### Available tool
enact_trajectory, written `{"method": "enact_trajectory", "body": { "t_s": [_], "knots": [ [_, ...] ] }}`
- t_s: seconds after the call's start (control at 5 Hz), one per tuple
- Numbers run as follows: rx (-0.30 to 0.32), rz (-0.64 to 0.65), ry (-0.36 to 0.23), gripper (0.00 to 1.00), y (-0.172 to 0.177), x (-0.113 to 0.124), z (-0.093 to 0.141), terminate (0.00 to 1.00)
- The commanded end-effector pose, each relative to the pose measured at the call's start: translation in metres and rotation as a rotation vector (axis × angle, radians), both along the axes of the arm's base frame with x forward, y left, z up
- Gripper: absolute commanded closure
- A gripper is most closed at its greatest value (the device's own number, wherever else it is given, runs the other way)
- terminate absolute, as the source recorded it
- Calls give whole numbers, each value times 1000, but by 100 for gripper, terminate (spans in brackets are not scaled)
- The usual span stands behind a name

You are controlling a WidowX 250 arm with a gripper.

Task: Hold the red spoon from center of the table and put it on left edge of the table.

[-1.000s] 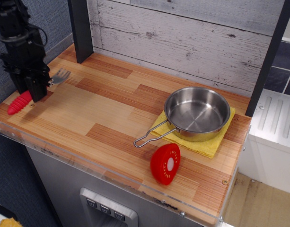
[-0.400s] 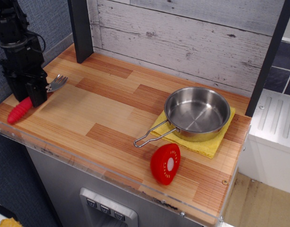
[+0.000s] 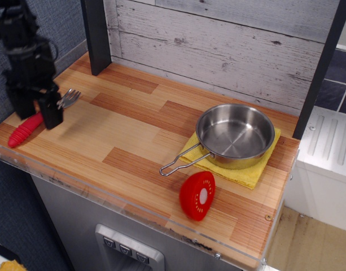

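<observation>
Wooden table [image 3: 122, 141] holds one red spoon [image 3: 31, 123], one pan [image 3: 235, 135].

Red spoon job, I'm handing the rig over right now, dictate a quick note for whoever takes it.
Claw: open, fingers either side of the spoon's middle, apparently no longer gripping.
Red spoon: lying at the left edge of the table, red handle toward the front corner, tines pointing back.
Done: spoon is at the left edge.
Left: lift the claw clear and confirm the spoon stays put.
</observation>
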State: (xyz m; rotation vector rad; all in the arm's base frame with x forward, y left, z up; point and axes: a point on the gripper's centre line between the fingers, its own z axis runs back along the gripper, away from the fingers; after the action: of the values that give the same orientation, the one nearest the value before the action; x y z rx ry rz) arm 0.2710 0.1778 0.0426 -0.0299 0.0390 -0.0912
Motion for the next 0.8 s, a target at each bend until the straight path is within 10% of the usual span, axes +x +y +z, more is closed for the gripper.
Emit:
{"method": "enact_trajectory", "body": {
  "t_s": [0.0, 0.6],
  "knots": [
    [37, 101, -94, 0, -62, 21, 83, 0],
    [27, -13, -157, 0, -100, 32, 74, 0]
  ]
}}
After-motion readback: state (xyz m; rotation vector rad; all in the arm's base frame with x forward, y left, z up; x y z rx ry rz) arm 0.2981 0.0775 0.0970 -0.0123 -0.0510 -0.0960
